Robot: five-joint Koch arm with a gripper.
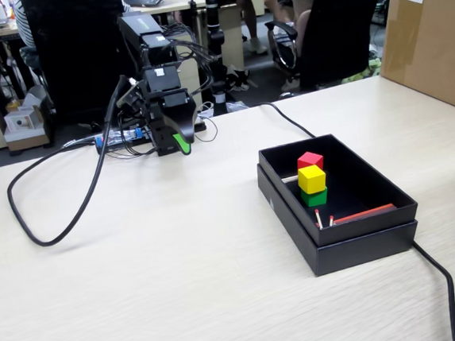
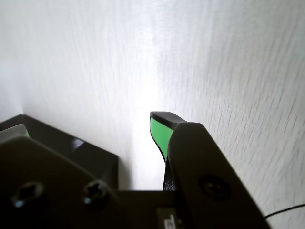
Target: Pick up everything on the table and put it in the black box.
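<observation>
Large light beige wood-grain tabletop (image 1: 142, 290) fills the fixed view, bare across the whole near and left area, so there is open room for moving there. Big brown cardboard carton (image 1: 431, 33) stands at the far right edge. Shallow matte black cardboard box (image 1: 338, 209), nested on a matching tray, sits right of centre. Black hobby arm folded down at the far left of centre, its gripper (image 1: 180, 143) with green-padded tip low over the table, well apart from the box. Thick black cable (image 1: 65, 225) loops on the table left of the arm; another runs past the box toward the near right. Inside the box: red cube (image 1: 310, 160), yellow cube (image 1: 312, 179) seemingly atop a green cube (image 1: 315, 198), plus thin red-tipped sticks (image 1: 359, 215) along the near wall. Blue cube not seen (possibly hidden behind the box wall). No cube shows on the open table. Wrist view: one green-faced jaw over bare tabletop, the other blurred; whether the fingers stand apart or together, cannot tell. Judgement: the box lies right and nearer from the fingers; the task looks near done.
</observation>
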